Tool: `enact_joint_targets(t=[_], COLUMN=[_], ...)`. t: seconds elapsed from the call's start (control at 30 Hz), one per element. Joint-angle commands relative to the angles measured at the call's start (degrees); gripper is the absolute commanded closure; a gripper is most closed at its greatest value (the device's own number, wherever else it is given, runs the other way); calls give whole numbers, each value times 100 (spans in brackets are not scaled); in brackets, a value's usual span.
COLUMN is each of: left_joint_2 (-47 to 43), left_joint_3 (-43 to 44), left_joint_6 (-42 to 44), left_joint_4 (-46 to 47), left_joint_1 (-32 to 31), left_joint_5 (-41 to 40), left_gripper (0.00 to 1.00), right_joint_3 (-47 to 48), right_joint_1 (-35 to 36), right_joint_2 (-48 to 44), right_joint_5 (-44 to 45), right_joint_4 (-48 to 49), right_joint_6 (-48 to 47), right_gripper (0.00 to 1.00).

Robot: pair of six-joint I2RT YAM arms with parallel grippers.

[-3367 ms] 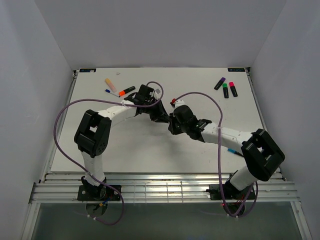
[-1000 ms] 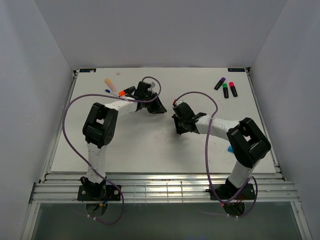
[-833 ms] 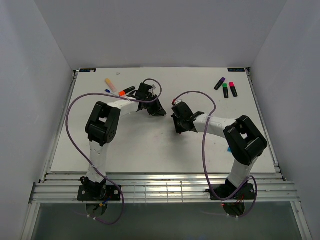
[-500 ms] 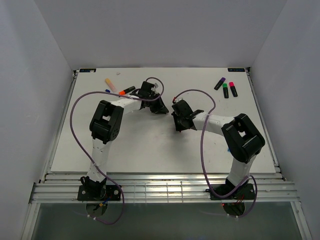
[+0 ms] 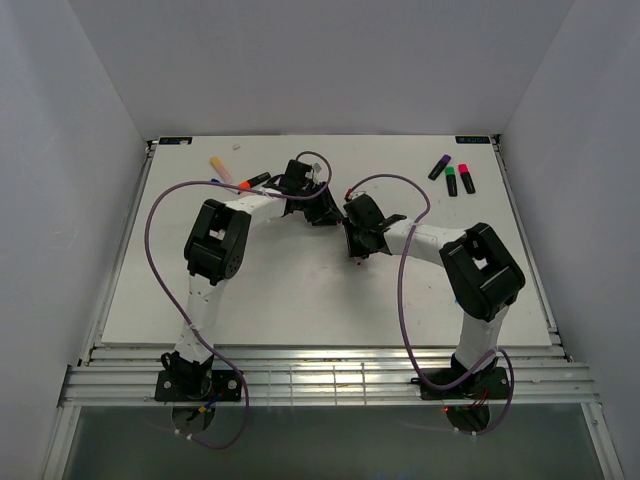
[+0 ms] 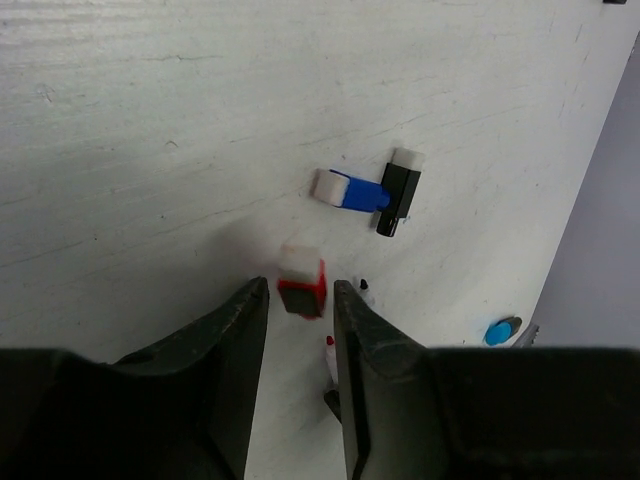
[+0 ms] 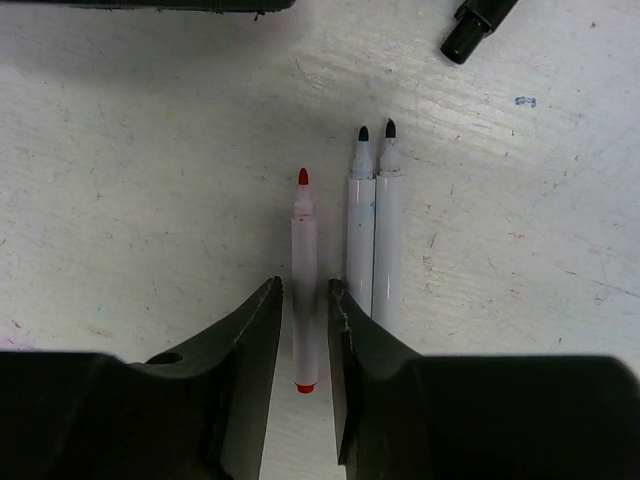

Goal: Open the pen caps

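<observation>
In the left wrist view a small red cap (image 6: 300,283) with a white end sits between the tips of my left gripper (image 6: 300,290). A narrow gap shows on each side of it, so the gripper is open. My right gripper (image 7: 304,288) is open astride a thin white pen with a bare red tip (image 7: 303,285) that lies on the table, touching neither finger. Two more uncapped thin pens (image 7: 374,235), blue-tipped and black-tipped, lie side by side just right of it. A blue cap (image 6: 350,191) and a black cap (image 6: 400,190) lie ahead of the left gripper.
Purple (image 5: 440,166), green (image 5: 451,180) and pink (image 5: 466,178) highlighters lie at the back right. An orange-ended highlighter (image 5: 250,181) and a peach-coloured marker (image 5: 221,168) lie at the back left. Both grippers (image 5: 322,212) (image 5: 358,250) are close together mid-table.
Since 3.4 s ago the two grippers have drawn apart. Over the last second the left gripper shifted right and the right gripper edged towards the back.
</observation>
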Motion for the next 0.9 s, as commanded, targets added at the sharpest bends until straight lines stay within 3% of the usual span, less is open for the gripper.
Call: enact_joint_targets(t=[0.0, 0.3, 0.63, 0.73, 0.87], left_joint_2=[38, -120, -814, -1192, -1692], left_joint_3=[38, -59, -647, -946, -1446], left_joint_6=[143, 275, 345, 328, 144], left_joint_4=[-125, -133, 24, 165, 559], left_joint_1=[-31, -4, 92, 92, 92], left_joint_5=[30, -5, -58, -31, 144], left_gripper=[53, 45, 42, 42, 41], right_joint_3=[213, 371, 178, 230, 47], right_joint_1=[-23, -23, -93, -356, -1355], right_joint_2=[77, -63, -1775, -2163, -2559], right_joint_5=[-4, -83, 267, 734, 1042], right_joint_4=[42, -37, -309, -906, -1758], right_joint_6=[0, 26, 202, 264, 422], right_gripper=[68, 64, 61, 59, 58])
